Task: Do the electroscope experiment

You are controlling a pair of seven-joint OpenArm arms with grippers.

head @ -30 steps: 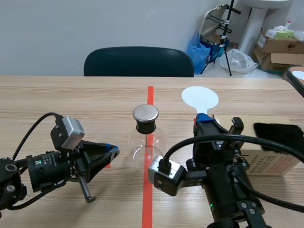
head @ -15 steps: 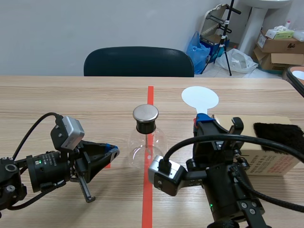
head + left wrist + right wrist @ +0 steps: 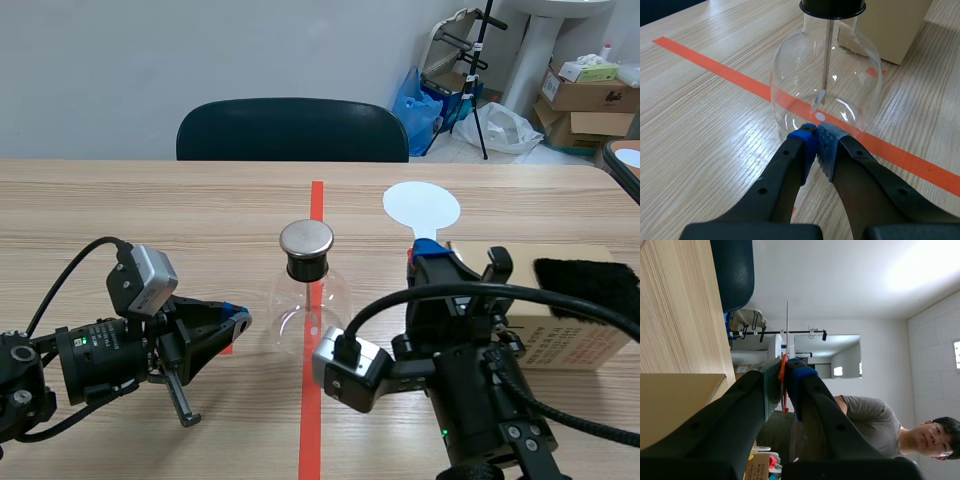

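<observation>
Right gripper (image 3: 425, 249) is pinching a white paddle (image 3: 421, 207) flat ahead of itself, probably readying it to touch the metal cap (image 3: 306, 238) of the flask (image 3: 310, 300) alongside.

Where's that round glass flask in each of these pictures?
Scene view: glass flask at centre, on the orange-red tape line.
Left wrist view: flask just ahead of the shut left pincer.
Right wrist view: not in it.
Shared landmark: the tape line under the flask, scene and left wrist views.

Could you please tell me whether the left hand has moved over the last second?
No. The left hand stays in the same spot beside the glass flask, its tip pointing at the flask's base.
</observation>
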